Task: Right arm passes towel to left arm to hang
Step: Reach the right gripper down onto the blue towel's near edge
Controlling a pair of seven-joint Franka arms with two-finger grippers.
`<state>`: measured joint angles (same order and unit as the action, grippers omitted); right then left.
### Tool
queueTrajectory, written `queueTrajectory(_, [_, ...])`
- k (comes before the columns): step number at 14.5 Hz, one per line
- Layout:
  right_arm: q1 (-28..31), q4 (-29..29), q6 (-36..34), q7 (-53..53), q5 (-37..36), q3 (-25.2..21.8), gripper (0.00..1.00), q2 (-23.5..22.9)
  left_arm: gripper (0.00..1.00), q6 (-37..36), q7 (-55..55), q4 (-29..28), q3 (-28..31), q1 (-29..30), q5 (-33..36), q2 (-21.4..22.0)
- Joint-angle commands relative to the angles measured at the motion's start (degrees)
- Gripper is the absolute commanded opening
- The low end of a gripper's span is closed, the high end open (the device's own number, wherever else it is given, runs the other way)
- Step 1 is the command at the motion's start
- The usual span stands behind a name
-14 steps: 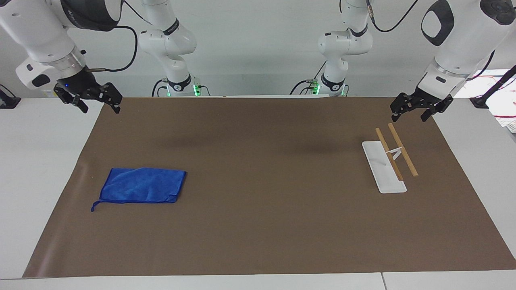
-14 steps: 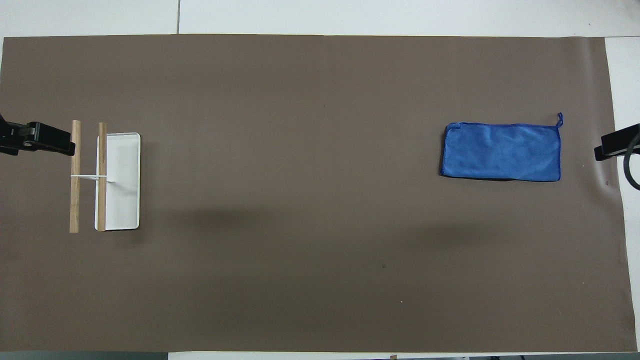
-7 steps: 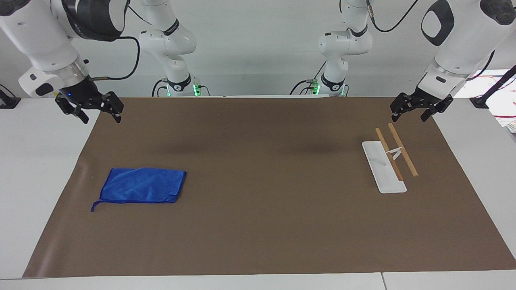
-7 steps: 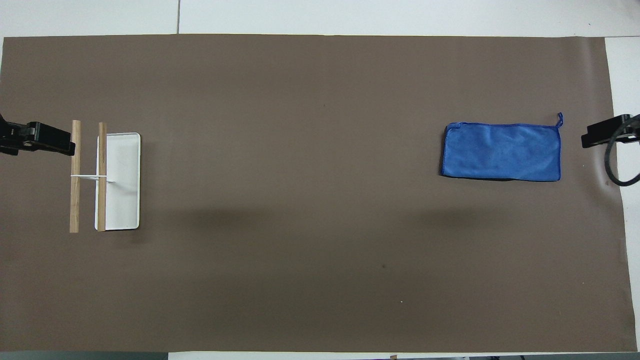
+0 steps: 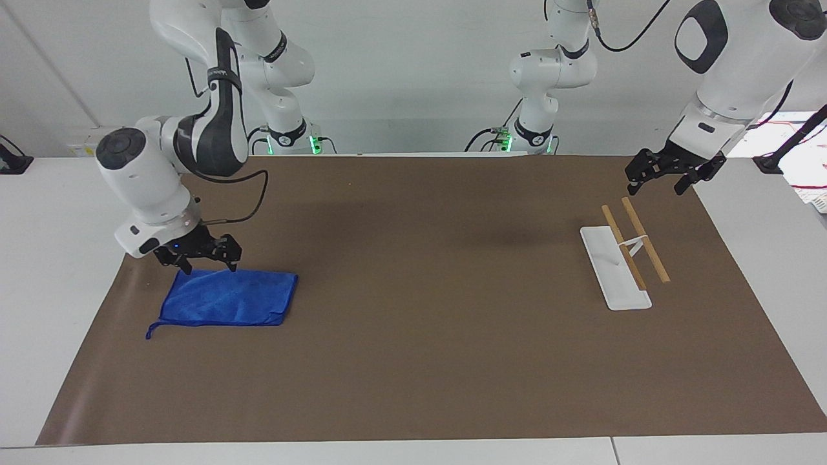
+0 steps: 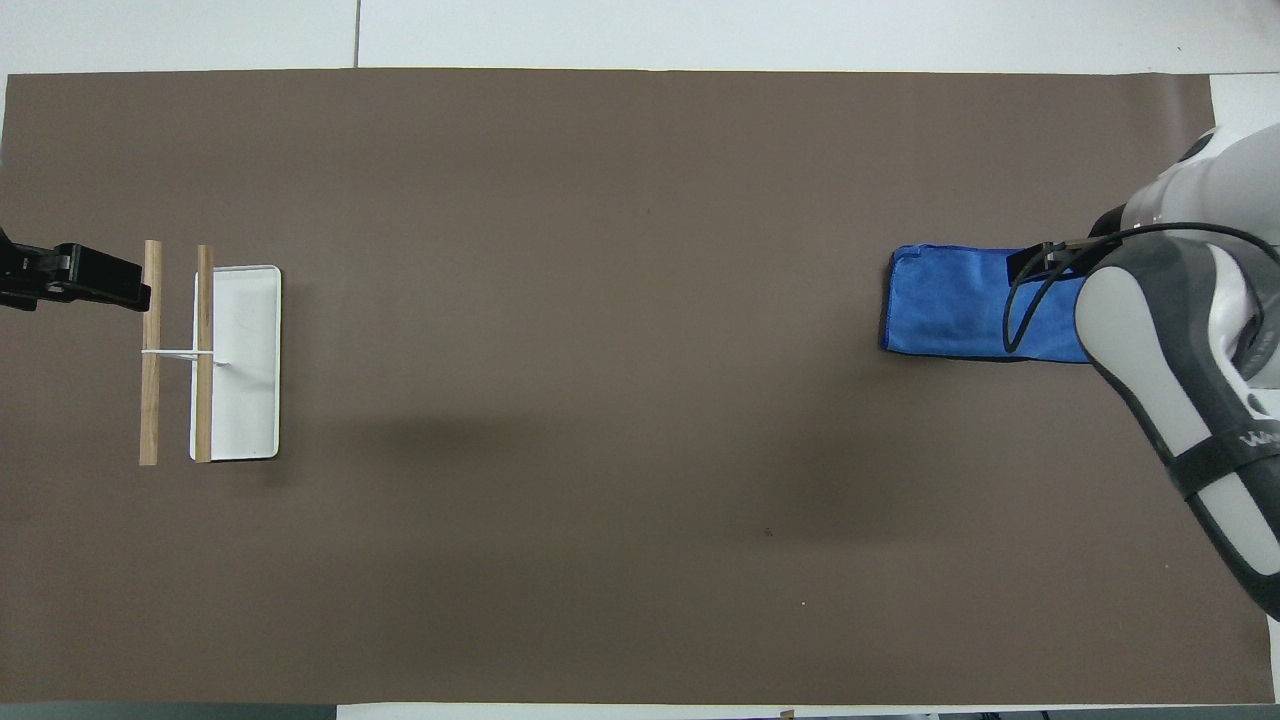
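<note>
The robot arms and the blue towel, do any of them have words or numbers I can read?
None can be read in full.
Right arm: white letters on its dark band, cut off by the overhead view's edge; unreadable.
Towel: no words or label.
Rack: no words.
Left arm: no words visible.

From overhead, the right arm (image 6: 1180, 330) covers the end of the towel (image 6: 950, 305) toward its own end of the table, hiding the loop cord. The left end effector (image 6: 75, 280), beside the rack (image 6: 240, 400), is cut off by the picture's edge.
</note>
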<state>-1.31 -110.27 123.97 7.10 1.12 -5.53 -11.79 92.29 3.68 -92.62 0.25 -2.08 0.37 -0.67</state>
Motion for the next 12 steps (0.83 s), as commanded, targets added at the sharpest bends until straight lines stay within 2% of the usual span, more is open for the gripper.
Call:
queueTrajectory(1, [0.78,-2.40,4.96,1.43,0.82,0.08,1.00,-2.79,1.00,0.35,-0.43,-0.72,0.10,-0.03,0.51,0.67])
queueTrajectory(5, [0.43,-2.66,7.60,1.17,0.82,0.08,1.00,-6.13,1.00,0.35,-0.43,-0.72,0.10,-0.03,0.51,0.76])
queueTrajectory(12, [0.61,-4.15,10.23,0.90,0.82,0.08,1.00,-7.63,1.00,0.35,-0.43,-0.72,0.10,-0.03,0.51,0.76])
